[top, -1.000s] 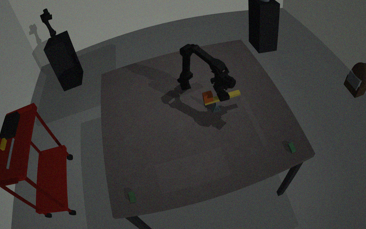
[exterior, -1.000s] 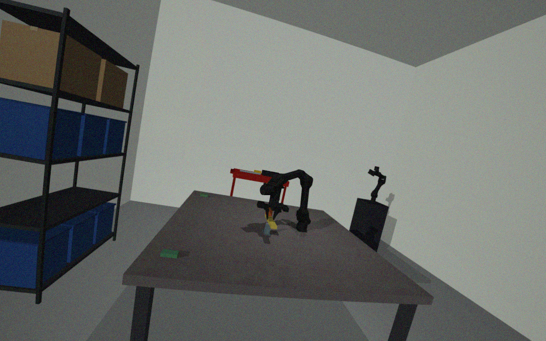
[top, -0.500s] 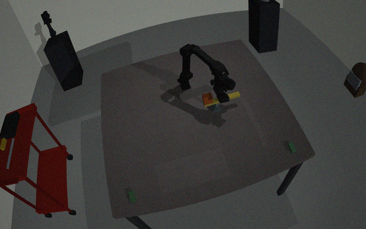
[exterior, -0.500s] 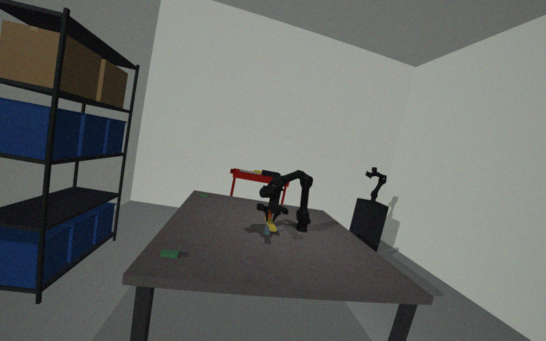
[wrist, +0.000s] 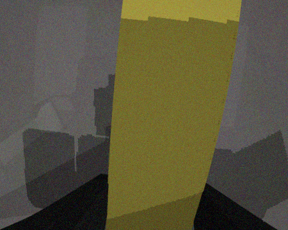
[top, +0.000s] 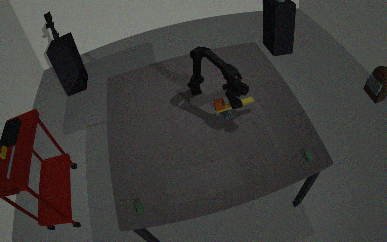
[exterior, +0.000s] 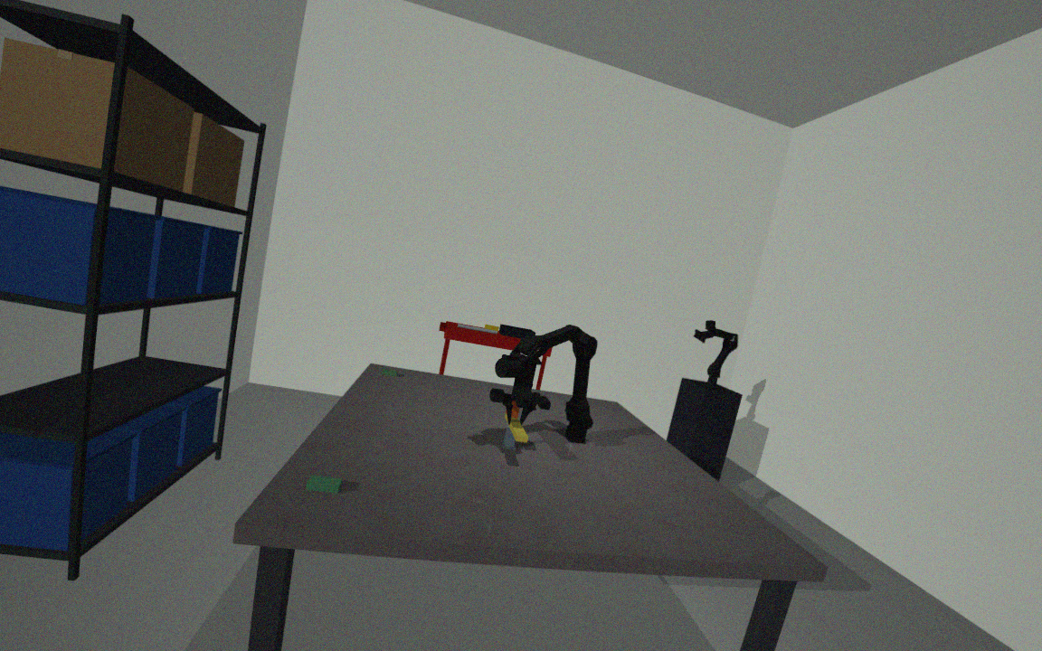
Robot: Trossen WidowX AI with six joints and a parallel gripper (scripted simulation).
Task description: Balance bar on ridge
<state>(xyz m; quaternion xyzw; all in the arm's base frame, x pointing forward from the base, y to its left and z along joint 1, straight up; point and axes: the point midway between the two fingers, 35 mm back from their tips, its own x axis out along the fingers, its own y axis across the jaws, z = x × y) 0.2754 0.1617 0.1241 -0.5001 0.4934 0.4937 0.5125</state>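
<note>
My gripper (top: 236, 106) (wrist: 153, 189) is shut on the yellow bar (top: 248, 101) (exterior: 518, 432) (wrist: 173, 96) and points down at it near its middle. An orange block (top: 219, 105) (exterior: 515, 410) sits on the bar's left end in the top view. The grey-blue ridge (top: 228, 114) (exterior: 509, 441) stands on the table (top: 159, 144) (exterior: 557, 518) just below the bar, between the block and my fingers in the top view. In the exterior view the bar's near end is right of the ridge. Whether bar and ridge touch I cannot tell. The wrist view does not show the ridge.
One green block (top: 308, 155) (exterior: 323, 485) lies near a table corner, another green block (top: 139, 207) (exterior: 389, 372) near a second corner. Off the table stand a red cart (top: 55, 186), a dark pedestal (top: 68, 69) with a second arm, and a shelf rack (exterior: 96, 242).
</note>
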